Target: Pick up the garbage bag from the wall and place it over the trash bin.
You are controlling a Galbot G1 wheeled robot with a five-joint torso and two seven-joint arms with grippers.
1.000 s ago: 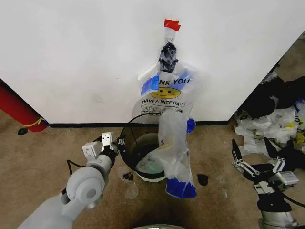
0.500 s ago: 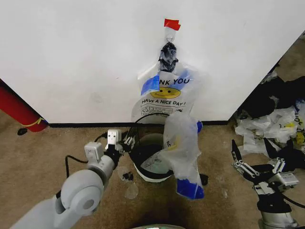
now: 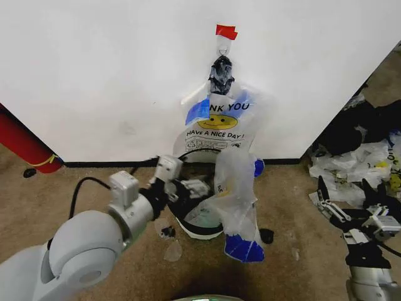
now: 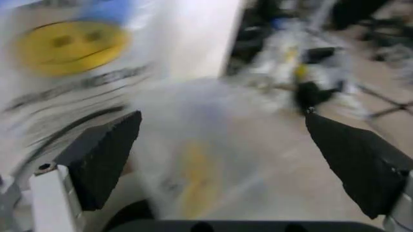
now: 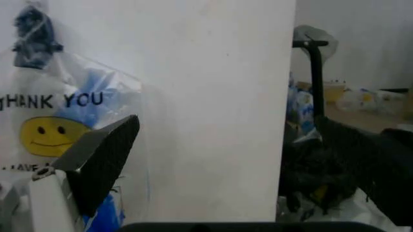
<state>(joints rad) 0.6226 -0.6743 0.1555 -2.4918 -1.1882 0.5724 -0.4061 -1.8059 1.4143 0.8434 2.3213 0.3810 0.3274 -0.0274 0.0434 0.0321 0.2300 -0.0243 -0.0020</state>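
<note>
The garbage bag point(image 3: 216, 122) point(image 5: 51, 130) point(image 4: 71, 46), translucent white with a yellow smiley and blue tape, hangs flat on the white wall point(image 3: 94, 75) from a black knot under red tape. Below it stands the dark see-through trash bin point(image 3: 191, 213). A second translucent bag point(image 3: 235, 188) with blue tape droops over the bin's right side. My left gripper point(image 3: 188, 187) point(image 4: 226, 159) is open over the bin's mouth, its fingers either side of that drooping bag without closing on it. Low at the right, my right gripper point(image 3: 354, 204) point(image 5: 235, 164) hangs open and holds nothing.
A red cylinder point(image 3: 22, 144) leans at the far left by the black baseboard point(image 3: 113, 164). A heap of white and dark bags point(image 3: 357, 157) lies at the right. A small black wad point(image 3: 266, 236) and clear scraps point(image 3: 170, 251) lie on the carpet near the bin.
My left arm has reached rightward from the bin's left rim to over its mouth. The drooping bag swung right, then settled back. My right gripper shifted slightly right and forward.
</note>
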